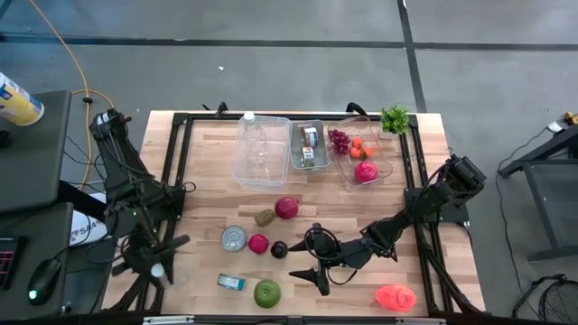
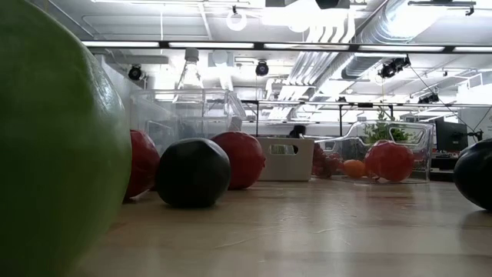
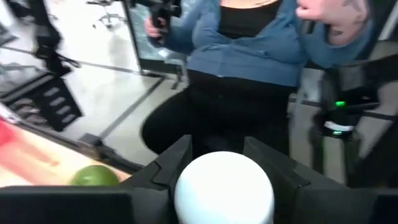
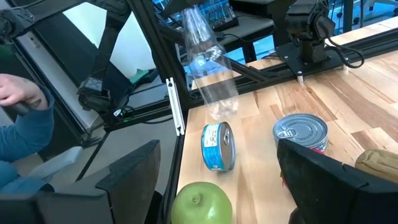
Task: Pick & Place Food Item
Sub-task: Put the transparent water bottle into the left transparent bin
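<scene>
Our left claw [image 1: 159, 270], lower left of the table [image 1: 208, 162], gripped a white egg-like item [image 3: 224, 190], presumably to carry it; our right claw [image 4: 214, 186] stood open above the table, seemingly poised to grasp.

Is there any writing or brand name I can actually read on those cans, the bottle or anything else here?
None can be read.
Blue-labelled can: print too blurred.
Silver can: no legible text on its lid.
Clear bottle: no label visible.
Yellow canister on the side desk: markings too small.
</scene>
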